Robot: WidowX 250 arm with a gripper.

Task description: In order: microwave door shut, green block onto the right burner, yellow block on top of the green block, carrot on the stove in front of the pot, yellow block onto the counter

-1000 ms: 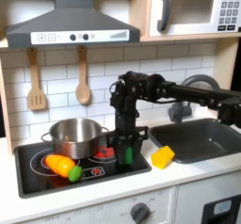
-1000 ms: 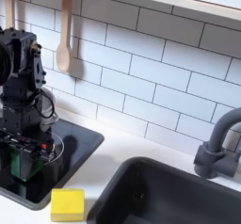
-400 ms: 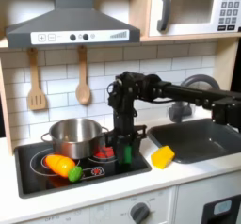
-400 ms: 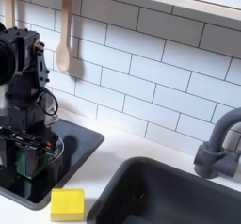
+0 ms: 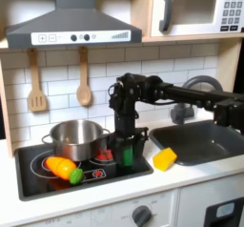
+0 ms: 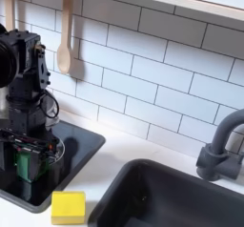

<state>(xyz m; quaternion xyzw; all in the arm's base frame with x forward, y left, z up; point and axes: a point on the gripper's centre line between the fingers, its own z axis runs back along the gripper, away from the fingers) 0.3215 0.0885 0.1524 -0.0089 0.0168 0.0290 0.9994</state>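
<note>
Second exterior view showed the yellow block [image 6: 68, 207] nearest the camera, lying on the white desk [image 6: 105, 178] just in front of and to the right of the gripper [image 6: 26, 164]. Above it, the gripper pointed straight down over the black stove [image 6: 81, 147], its jaws clamped on the green block [image 6: 27, 163], which sat low, at or just above the burner. Whether the block already touched the surface could not be told. First exterior view showed the carrot [image 5: 63, 168] to the gripper's left and the pot [image 5: 76, 136] behind that, with the microwave [image 5: 198, 9] door shut high above. Releasing well likely meant lowering until the block rested flat, then parting the jaws and rising straight up, so it stayed centred for stacking.
</note>
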